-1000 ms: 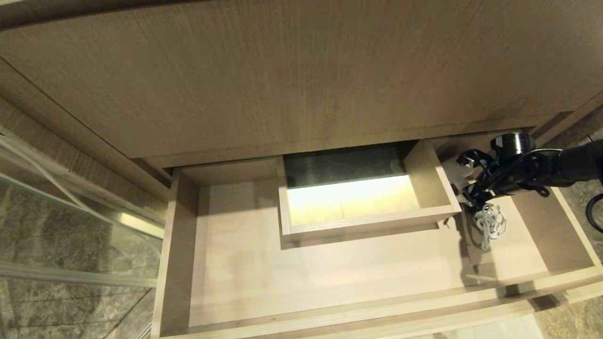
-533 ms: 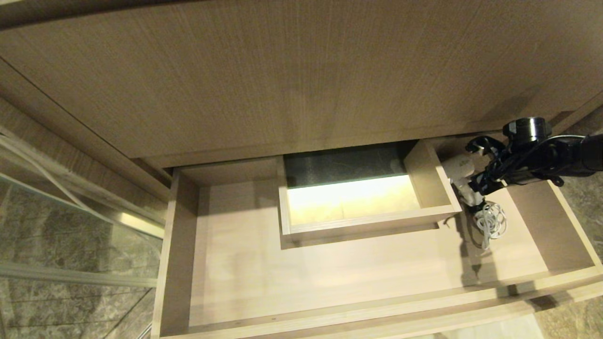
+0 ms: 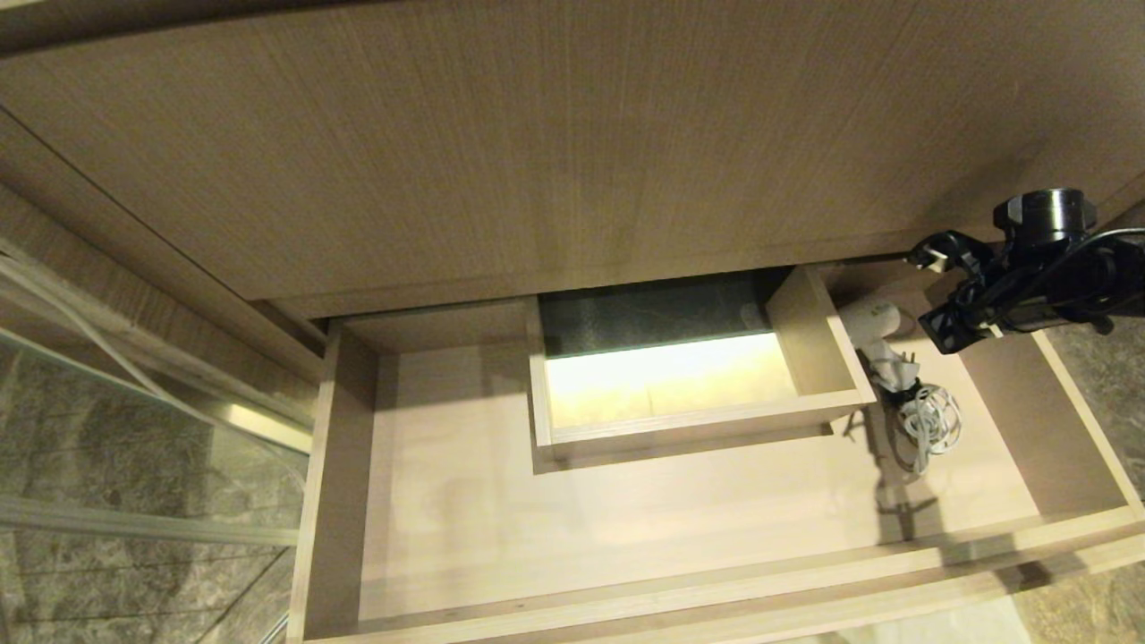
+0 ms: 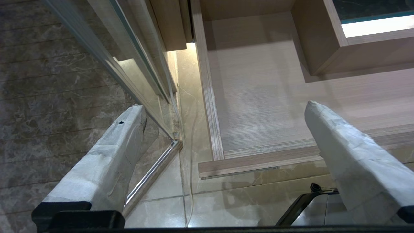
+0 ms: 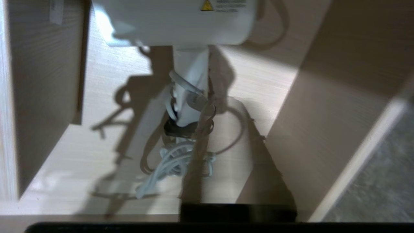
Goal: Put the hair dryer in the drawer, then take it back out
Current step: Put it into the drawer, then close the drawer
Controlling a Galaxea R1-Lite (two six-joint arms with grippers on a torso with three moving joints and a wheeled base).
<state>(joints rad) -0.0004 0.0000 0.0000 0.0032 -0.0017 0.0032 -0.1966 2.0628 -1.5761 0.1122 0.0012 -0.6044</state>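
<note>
Right claw [image 3: 939,291] pinched together, holding nothing, above the hair dryer [image 3: 881,335] lying in the drawer [image 3: 626,528].

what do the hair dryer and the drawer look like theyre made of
hair dryer: looks like smooth white plastic with a slight sheen; its bundled cord looks rubbery. drawer: pale wood-grain board, matte, probably laminate or veneer; layered edges show at the rim.

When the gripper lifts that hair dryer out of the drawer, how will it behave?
The hair dryer looks like rigid, smooth plastic, so it may slip. Its bundled cord is floppy and will probably dangle, perhaps catching the drawer wall. The small body seems light.
</note>
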